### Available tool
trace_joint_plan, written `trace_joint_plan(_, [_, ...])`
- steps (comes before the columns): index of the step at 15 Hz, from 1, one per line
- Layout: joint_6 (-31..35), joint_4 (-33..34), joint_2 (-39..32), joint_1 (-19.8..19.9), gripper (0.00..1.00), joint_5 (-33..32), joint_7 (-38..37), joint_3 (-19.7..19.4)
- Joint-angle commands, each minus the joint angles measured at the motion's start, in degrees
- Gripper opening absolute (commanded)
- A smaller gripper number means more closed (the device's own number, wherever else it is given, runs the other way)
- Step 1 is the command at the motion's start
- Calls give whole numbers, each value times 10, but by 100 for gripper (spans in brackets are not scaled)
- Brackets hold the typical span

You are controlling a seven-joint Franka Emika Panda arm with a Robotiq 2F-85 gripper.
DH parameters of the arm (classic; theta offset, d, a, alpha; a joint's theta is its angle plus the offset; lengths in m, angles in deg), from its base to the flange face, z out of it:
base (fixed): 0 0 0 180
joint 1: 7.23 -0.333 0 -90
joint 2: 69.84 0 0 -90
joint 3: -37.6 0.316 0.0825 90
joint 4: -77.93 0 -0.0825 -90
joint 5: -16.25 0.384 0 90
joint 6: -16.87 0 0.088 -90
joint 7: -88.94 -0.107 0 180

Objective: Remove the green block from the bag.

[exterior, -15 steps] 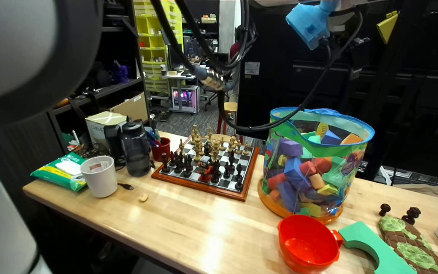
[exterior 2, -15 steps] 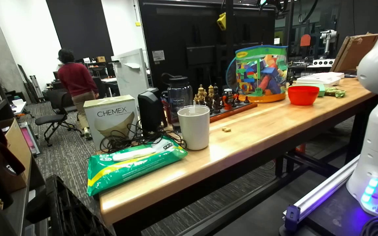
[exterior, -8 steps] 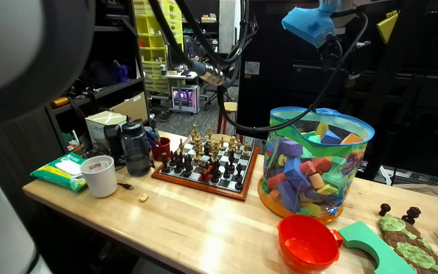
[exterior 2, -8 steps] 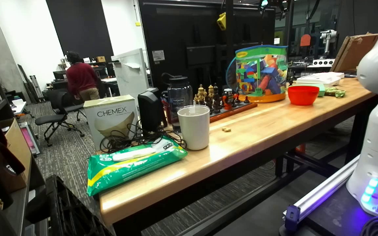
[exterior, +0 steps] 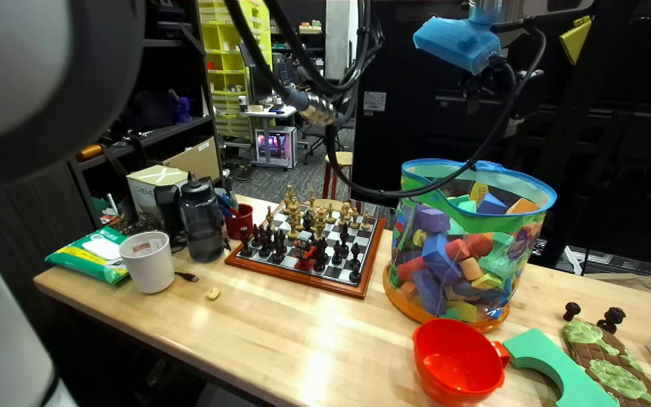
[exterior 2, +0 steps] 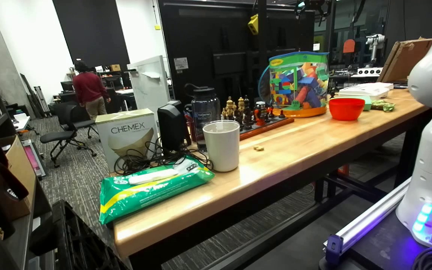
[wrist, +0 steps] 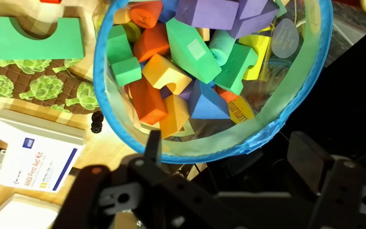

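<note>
The table (exterior: 280,333) bears one bag (exterior: 506,224), one notched green block (wrist: 40,49) outside it, and one each of red bowl (exterior 2: 346,110), white cup (exterior 2: 221,150), water bottle (exterior: 202,226), red pen cup (exterior: 242,221), wipes packet (exterior 2: 152,191), Chemex box (exterior 2: 124,138), quilted pad (wrist: 16,71), first aid kit (wrist: 40,156) and chessboard (exterior: 297,277); one person (exterior 2: 90,88) is in view; the gripper (wrist: 229,148) shows two fingers (wrist: 152,148); foam blocks (wrist: 162,70) in the bag and chess pieces (exterior: 294,226) on the chessboard are too crowded to count

- Green block (wrist: 40,49): pale mint foam arch, flat on the surface (exterior: 246,322), outside the bag (exterior: 489,224), near its base.
- Bag: clear plastic cylinder, green band, blue rim, upright on the surface, top open, holding mixed-colour foam blocks (wrist: 165,68).
</note>
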Motion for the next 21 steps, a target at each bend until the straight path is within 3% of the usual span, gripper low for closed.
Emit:
trace_joint_plan(1, [-11,7,2,5,100,15,28,6])
trace_joint_plan(21, [-2,3,-2,4,100,4,25,9])
